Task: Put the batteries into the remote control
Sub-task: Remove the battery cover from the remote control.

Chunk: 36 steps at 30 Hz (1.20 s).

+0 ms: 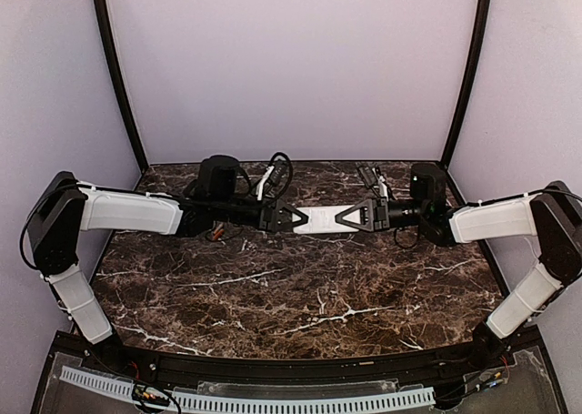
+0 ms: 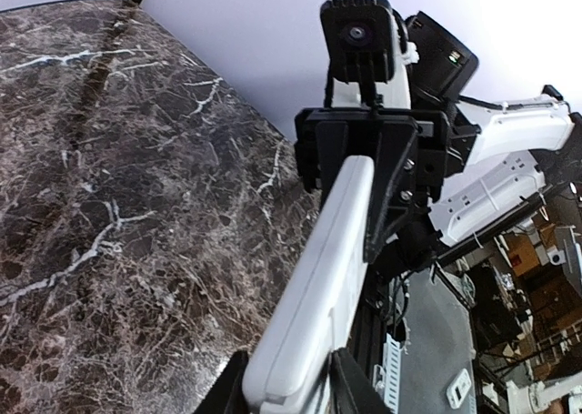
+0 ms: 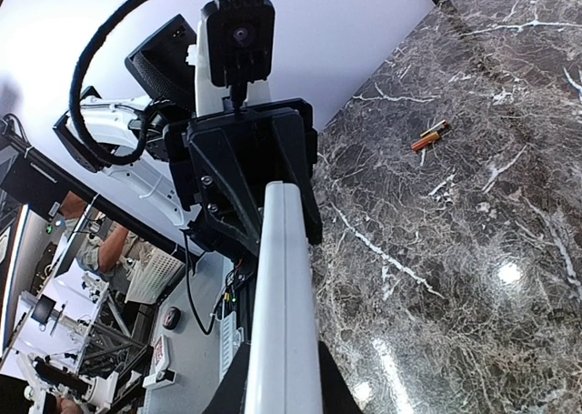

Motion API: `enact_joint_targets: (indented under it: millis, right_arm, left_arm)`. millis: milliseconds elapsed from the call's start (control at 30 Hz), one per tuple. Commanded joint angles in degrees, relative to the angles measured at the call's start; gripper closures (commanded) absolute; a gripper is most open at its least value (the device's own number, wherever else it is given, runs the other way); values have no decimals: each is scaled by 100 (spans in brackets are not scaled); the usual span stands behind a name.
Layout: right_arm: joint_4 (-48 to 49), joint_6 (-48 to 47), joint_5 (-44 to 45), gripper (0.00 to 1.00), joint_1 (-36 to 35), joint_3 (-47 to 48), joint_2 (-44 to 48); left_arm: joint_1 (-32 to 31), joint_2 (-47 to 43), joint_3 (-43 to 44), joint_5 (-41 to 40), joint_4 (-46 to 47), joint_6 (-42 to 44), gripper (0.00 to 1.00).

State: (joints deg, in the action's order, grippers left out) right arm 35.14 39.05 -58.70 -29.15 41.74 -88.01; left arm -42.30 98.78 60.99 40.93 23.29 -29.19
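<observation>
**A:** Marble table [image 1: 300, 296], dark with white veins, lilac walls [image 1: 291, 68] behind. Where is the remote?

**B:** Remote [image 1: 323, 219] is off the table, held level between the two arms. Right jaws are clamped on its right end with a narrow gap and a firm hold. Left jaws straddle the left end, drawn in close. Cannot tell from the wrist view whether they press on it.

**A:** Handling?

**B:** Judged light, with a stiff plastic shell that is smooth and likely slippery. Best held across the long edges near an end, which leaves the middle free. The upper face looks plain white, so it is probably the back.

**A:** Batteries?

**B:** Batteries [image 3: 427, 139]: two orange-red ones, side by side on the table toward the left side, well apart from the remote. They are tiny, hard and round, so they will roll. Pinch across the barrel's middle, one at a time.
</observation>
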Motion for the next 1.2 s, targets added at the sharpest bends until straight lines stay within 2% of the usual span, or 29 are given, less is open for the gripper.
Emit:
enact_joint_targets:
  millis: [0,67,200,333,367,433,733,867,1000,1167]
  right_arm:
    - [47,134,25,100,-43,-19,150]
    - [55,137,40,100,-37,-9,144]
    - [28,129,100,100,-16,3,142]
    - [-173,12,174,100,16,10,228]
    - [-219,-13,186,100,23,18,245]
    - [-312,-80,219,100,25,27,272]
    - [-534,-217,338,100,41,23,302]
    - [-880,-399,572,100,37,86,301]
    - [-803,-349,506,100,45,80,293]
    - [-826,-356,482,100,41,98,322]
  left_arm:
    - [29,-25,-11,-199,-6,139,59]
    - [31,-44,-12,-224,-38,146,54]
    - [30,-97,-12,-359,-222,233,56]
    - [36,-156,-1,-573,-480,358,65]
    - [31,-148,31,-675,-539,383,71]
    - [32,-130,118,-783,-788,451,76]
    - [32,-144,161,-831,-988,497,91]
    - [35,-196,112,-706,-873,482,89]
    - [35,-239,88,-713,-784,484,87]
    - [30,-199,160,-822,-922,508,73]
